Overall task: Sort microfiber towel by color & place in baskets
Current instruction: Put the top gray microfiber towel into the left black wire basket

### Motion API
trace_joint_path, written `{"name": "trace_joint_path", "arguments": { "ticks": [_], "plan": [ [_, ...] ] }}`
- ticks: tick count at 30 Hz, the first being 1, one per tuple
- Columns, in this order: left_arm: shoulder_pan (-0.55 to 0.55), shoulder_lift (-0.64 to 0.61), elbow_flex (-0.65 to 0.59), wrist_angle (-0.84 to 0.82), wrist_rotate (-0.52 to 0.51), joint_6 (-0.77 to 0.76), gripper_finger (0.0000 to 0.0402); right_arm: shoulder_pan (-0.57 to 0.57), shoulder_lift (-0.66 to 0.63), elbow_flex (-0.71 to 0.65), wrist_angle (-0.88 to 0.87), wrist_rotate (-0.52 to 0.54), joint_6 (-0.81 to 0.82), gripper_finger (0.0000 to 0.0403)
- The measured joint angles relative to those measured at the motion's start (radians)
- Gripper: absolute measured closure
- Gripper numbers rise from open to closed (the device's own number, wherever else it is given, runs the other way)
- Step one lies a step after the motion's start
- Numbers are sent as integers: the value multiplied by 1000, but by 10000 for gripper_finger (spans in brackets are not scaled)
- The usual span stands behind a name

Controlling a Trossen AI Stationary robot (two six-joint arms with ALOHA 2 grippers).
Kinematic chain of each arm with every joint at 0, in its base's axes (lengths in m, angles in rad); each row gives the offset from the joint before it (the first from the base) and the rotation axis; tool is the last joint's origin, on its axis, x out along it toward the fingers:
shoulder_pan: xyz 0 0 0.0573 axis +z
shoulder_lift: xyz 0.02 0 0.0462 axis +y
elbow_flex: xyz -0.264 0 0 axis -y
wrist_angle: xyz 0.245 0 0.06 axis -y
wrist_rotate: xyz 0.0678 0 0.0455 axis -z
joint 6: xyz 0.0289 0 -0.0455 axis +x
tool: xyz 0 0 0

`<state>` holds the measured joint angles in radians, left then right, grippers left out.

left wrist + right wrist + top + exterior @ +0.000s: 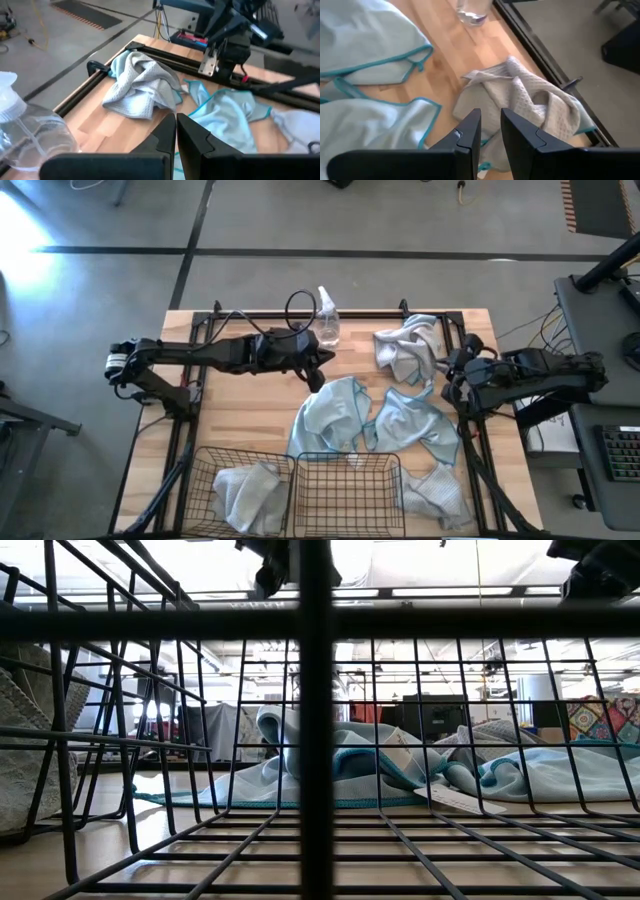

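Presently the microfiber towels are lying in several places on the desk (pixel 240 415). One pale grey towel (pixel 245 490) is sitting crumpled inside the left basket (pixel 205 470), while the right basket (pixel 345 490) beside it is holding nothing visible from above. Two light blue towels are spreading across the middle of the desk: one (pixel 330 415) is lying just beyond the far rim of the right basket, and the other (pixel 415 425) is lying just beside it toward the right arm. A bunched grey waffle-weave towel (pixel 405 350) is resting near the far right corner, and another grey towel (pixel 440 495) is lying at the near edge, just beside the right basket.

The left end effector (pixel 316 372) is hovering above the desk near the far edge of the first blue towel, its fingers (pixel 167 137) pressing together with nothing between them. The right end effector (pixel 452 385) is hanging between the waffle-weave towel and the second blue towel, its fingers (pixel 470 132) standing narrowly apart and gripping nothing.

A clear spray bottle (pixel 327 320) is standing upright at the far edge of the desk, close to the left arm's wrist.
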<state>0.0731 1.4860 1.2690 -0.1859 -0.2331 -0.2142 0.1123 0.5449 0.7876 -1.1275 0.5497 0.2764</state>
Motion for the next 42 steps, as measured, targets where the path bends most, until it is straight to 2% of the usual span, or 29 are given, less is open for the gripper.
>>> {"name": "trace_joint_path", "arguments": {
  "ticks": [4,10,19,23,33,39,42],
  "plan": [
    [0,0,0,5,17,83,402,0,27,0,3,2,22,335],
    [0,0,0,0,41,222,402,-33,107,1,-15,84,119,335],
    [2,-3,0,-51,43,372,402,-196,241,4,-14,99,132,335],
    [23,-22,0,-84,75,382,402,-292,249,4,27,11,111,335],
    [35,-35,0,-107,82,380,402,-491,255,3,238,-229,12,335],
    [47,-39,0,-106,81,363,402,-604,298,2,252,-282,-81,322],
    [53,-40,0,-106,80,360,402,-656,331,2,253,-348,-108,308]
  ]
}}
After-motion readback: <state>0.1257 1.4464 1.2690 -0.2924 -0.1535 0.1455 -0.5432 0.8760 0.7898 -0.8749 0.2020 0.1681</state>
